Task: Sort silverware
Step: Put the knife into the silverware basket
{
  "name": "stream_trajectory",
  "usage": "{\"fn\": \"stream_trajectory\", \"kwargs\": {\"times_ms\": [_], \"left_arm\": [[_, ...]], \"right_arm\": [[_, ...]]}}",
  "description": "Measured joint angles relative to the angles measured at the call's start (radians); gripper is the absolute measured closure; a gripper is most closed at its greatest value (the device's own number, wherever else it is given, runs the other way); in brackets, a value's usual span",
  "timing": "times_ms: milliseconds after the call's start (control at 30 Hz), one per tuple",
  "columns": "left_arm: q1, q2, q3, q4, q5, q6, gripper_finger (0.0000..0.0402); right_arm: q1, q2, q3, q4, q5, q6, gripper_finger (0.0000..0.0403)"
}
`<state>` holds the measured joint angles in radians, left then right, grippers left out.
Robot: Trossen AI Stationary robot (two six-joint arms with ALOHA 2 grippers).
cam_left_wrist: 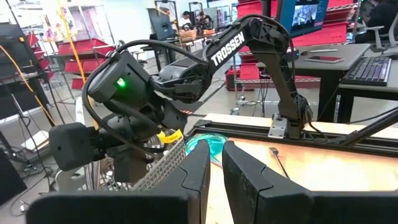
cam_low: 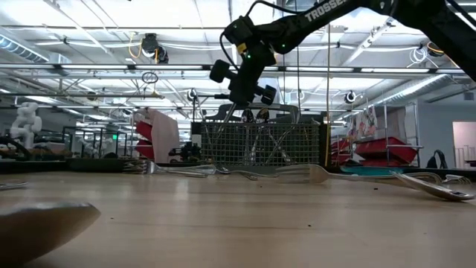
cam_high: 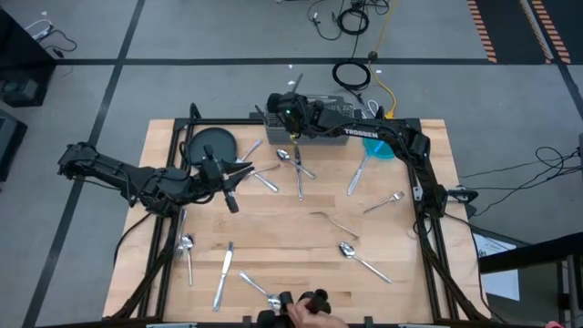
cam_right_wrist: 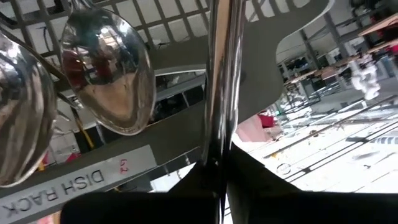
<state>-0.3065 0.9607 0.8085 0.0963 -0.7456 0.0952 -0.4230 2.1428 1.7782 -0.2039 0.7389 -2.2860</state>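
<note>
Silverware lies scattered flat on the wooden table: a spoon (cam_high: 349,249), a knife (cam_high: 222,273), a fork (cam_high: 386,200) and several more. The wire-mesh caddy (cam_high: 323,128) stands at the far edge, with spoons (cam_right_wrist: 109,74) upright inside it, bowls up. My right gripper (cam_high: 278,109) hovers above the caddy's left end (cam_low: 223,145), shut on one slim shiny piece. My left gripper (cam_high: 239,173) is raised level beside the dark plate (cam_high: 211,146). Its fingers (cam_left_wrist: 199,177) stand a narrow gap apart, and nothing shows between them. My right gripper pinches a slim shiny handle (cam_right_wrist: 219,143) between its two fingers. The handle runs on ahead of the fingertips, along the fingers, toward the caddy's mesh. The piece is lifted clear of the table. Its far end is out of the frame, so I cannot tell which kind it is.
A teal bowl (cam_high: 383,148) sits at the far right by the caddy. A person's hand (cam_high: 310,310) shows at the table's near edge. Black frame rails (cam_high: 428,219) run along the table's sides. Bare wood shows at the middle right (cam_high: 392,237).
</note>
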Motion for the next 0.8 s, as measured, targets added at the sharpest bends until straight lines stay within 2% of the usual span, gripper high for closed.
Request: {"fn": "stream_trajectory", "kwargs": {"times_ms": [100, 267, 567, 800], "left_arm": [[0.0, 0.0, 0.0, 0.0, 0.0, 0.0, 0.035], [0.0, 0.0, 0.0, 0.0, 0.0, 0.0, 0.035], [0.0, 0.0, 0.0, 0.0, 0.0, 0.024, 0.035], [0.0, 0.0, 0.0, 0.0, -0.001, 0.025, 0.035]], "right_arm": [[-0.002, -0.001, 0.0, 0.0, -0.046, -0.018, 0.0402], [0.0, -0.001, -0.001, -0.007, -0.054, -0.008, 0.0398], [0.009, -0.002, -0.003, 0.006, -0.099, -0.01, 0.037], [0.013, -0.002, -0.004, 0.066, -0.081, 0.008, 0.034]]}}
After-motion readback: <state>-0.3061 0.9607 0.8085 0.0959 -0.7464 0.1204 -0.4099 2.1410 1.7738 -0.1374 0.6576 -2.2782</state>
